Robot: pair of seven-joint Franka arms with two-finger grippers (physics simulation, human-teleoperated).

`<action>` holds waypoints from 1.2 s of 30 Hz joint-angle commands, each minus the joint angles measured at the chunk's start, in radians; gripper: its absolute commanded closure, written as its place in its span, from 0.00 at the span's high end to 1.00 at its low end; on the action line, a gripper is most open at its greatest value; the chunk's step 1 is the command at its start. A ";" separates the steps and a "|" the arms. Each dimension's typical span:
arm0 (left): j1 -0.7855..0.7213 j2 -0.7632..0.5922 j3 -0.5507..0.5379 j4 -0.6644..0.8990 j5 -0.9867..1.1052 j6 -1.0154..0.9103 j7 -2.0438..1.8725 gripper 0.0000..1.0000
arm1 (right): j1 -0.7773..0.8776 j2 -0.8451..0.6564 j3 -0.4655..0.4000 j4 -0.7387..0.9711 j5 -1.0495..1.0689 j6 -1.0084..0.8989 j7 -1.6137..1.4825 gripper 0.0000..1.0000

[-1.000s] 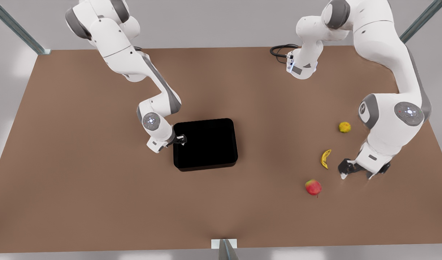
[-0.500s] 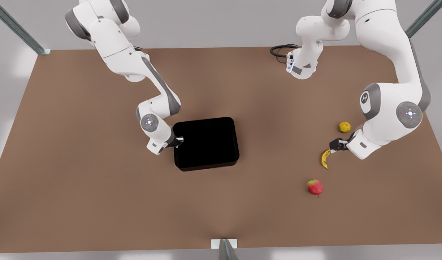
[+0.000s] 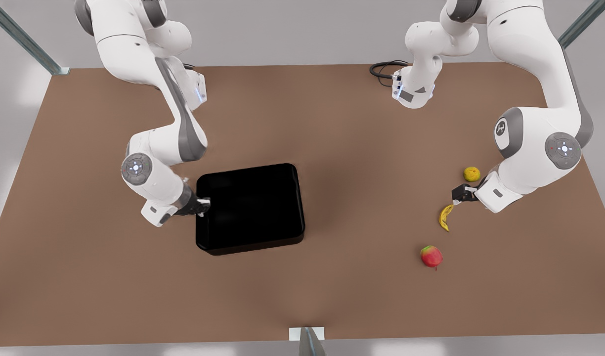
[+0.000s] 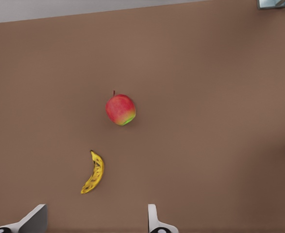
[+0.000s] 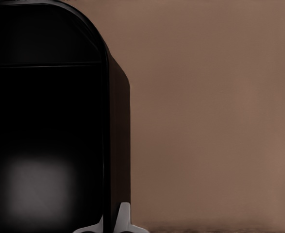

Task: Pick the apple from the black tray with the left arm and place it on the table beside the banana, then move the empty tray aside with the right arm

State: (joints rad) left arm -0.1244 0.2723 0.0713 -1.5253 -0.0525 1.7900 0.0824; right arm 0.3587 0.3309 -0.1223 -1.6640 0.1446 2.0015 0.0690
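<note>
Red with a green patch, the apple (image 3: 431, 256) lies on the table (image 3: 362, 296) nearest the camera, a little apart from the banana (image 3: 445, 217), unmoved since half a second ago. Just beyond the banana hovers the left gripper (image 3: 459, 196), fingers spread and holding nothing. At the front view's left, the right gripper (image 3: 203, 206) stays clamped on the wall of the black tray (image 3: 249, 207), which has slid toward the front view's left and slightly nearer. A round yellow fruit (image 3: 471, 174) sits farther back.
</note>
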 commanded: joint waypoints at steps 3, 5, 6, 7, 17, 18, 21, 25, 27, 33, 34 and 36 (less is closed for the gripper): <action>0.002 -0.001 0.001 0.001 0.002 0.003 0.026 1.00 | -0.004 0.003 -0.137 0.026 -0.030 -0.253 -0.468 0.04; 0.002 -0.001 0.001 0.001 0.000 0.003 0.026 1.00 | -0.024 0.023 -0.204 0.043 -0.031 -0.253 -0.598 0.04; 0.002 -0.001 0.002 0.001 0.000 0.005 0.026 1.00 | -0.026 0.025 -0.244 0.047 -0.031 -0.253 -0.650 0.04; 0.003 -0.001 0.002 0.001 0.000 0.005 0.026 1.00 | -0.026 0.025 -0.280 0.047 -0.031 -0.253 -0.702 0.04; 0.008 -0.004 0.004 -0.001 -0.001 0.003 0.025 1.00 | -0.061 0.163 -0.441 0.069 -0.022 -0.228 -0.857 0.04; 0.008 -0.004 0.004 0.001 -0.001 0.003 0.025 1.00 | -0.066 0.195 -0.441 0.075 -0.016 -0.196 -0.854 0.04; 0.008 -0.007 0.004 0.001 -0.001 0.003 0.025 1.00 | -0.083 0.280 -0.441 0.116 0.027 -0.187 -0.859 0.04; 0.008 -0.007 0.004 0.001 -0.001 0.006 0.025 1.00 | -0.083 0.319 -0.441 0.147 0.032 -0.165 -0.854 0.55; 0.008 -0.005 0.004 0.001 -0.001 0.006 0.025 1.00 | -0.084 0.303 -0.450 0.156 0.145 -0.178 -0.844 1.00; 0.008 -0.005 0.004 0.001 0.000 0.008 0.025 1.00 | -0.360 0.227 0.017 0.510 -0.018 -0.504 -0.526 1.00; 0.008 -0.005 0.004 0.002 0.000 0.008 0.025 1.00 | -0.457 0.206 0.200 0.535 -0.155 -0.501 -0.473 1.00; 0.008 -0.005 0.004 0.002 0.000 0.008 0.025 1.00 | -0.452 0.184 0.211 0.541 -0.180 -0.498 -0.436 1.00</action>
State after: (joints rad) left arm -0.1167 0.2682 0.0751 -1.5234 -0.0530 1.7973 0.1053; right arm -0.0776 0.5242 0.0567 -1.1298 0.0581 1.5924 -0.5230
